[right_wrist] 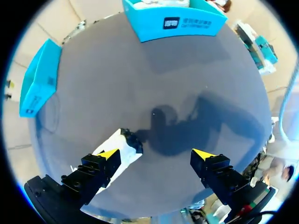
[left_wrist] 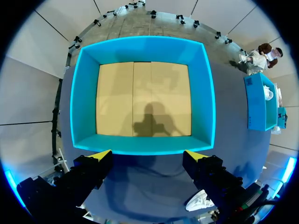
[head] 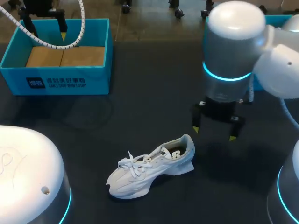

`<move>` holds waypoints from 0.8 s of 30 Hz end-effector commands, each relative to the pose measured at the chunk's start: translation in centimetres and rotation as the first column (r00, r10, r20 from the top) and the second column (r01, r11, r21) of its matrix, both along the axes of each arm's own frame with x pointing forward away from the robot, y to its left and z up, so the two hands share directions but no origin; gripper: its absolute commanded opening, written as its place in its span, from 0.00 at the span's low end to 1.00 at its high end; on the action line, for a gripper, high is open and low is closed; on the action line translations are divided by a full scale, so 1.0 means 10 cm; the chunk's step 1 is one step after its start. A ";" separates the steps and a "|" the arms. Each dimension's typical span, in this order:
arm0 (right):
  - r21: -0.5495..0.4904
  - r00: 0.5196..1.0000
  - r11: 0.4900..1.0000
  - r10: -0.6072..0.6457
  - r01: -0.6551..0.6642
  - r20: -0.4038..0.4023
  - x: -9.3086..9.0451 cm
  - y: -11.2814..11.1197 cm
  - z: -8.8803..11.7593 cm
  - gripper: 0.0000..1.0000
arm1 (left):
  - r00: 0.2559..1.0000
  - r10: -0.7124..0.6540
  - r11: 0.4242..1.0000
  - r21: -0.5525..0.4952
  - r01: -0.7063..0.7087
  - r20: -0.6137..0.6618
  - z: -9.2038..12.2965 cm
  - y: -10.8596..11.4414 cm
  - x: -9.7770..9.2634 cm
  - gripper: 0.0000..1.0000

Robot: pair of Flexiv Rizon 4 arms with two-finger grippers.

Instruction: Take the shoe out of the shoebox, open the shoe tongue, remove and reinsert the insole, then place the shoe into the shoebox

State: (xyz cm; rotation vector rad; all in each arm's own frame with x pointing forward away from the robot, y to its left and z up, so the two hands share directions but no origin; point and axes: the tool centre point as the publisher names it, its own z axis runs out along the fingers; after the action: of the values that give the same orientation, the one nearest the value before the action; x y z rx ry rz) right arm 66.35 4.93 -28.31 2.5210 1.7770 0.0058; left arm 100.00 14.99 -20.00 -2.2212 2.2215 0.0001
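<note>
Now: shoe out on counter, both tools wide

White shoe (head: 149,170) stands upright on its sole on the dark counter (head: 140,107), laces loose over the tongue; it also shows in both wrist views (left_wrist: 200,201) (right_wrist: 126,151).
Right tool (head: 214,134) (right_wrist: 156,154) hangs just beside the shoe's heel; fingers spread wide, nothing between them; one yellow tip sits right over the heel, not touching it.
Blue shoebox (head: 65,81) (left_wrist: 203,93) stands well apart from the shoe, beyond its toe end; open top, bare cardboard floor.
Left tool (head: 46,29) (left_wrist: 148,155) is farthest from the shoe, above the shoebox's open top; fingers wide, holding nothing.
</note>
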 end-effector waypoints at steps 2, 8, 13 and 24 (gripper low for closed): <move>0.259 0.986 0.953 0.140 -0.159 0.089 0.00 -0.20 0.06 1.00 | 1.000 0.000 1.000 0.000 0.000 0.000 0.00 0.00 0.00 1.00; 0.323 0.924 0.866 0.367 -0.382 0.110 0.18 -0.20 -0.03 1.00 | 1.000 0.000 1.000 0.000 0.000 0.000 0.00 0.00 0.00 1.00; 0.384 0.869 0.780 0.460 -0.494 0.185 0.18 -0.21 -0.04 1.00 | 1.000 0.000 1.000 0.000 0.000 0.000 0.00 0.00 0.00 1.00; 0.408 0.815 0.706 0.491 -0.579 0.308 0.19 -0.32 -0.06 1.00 | 1.000 0.000 1.000 0.000 0.000 0.000 0.00 0.00 0.00 1.00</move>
State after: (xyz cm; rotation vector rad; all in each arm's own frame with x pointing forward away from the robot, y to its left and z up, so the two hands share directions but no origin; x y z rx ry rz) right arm 68.90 3.16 -28.48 2.0850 2.5101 0.4205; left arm 100.00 15.00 -20.00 -2.2213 2.2215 0.0001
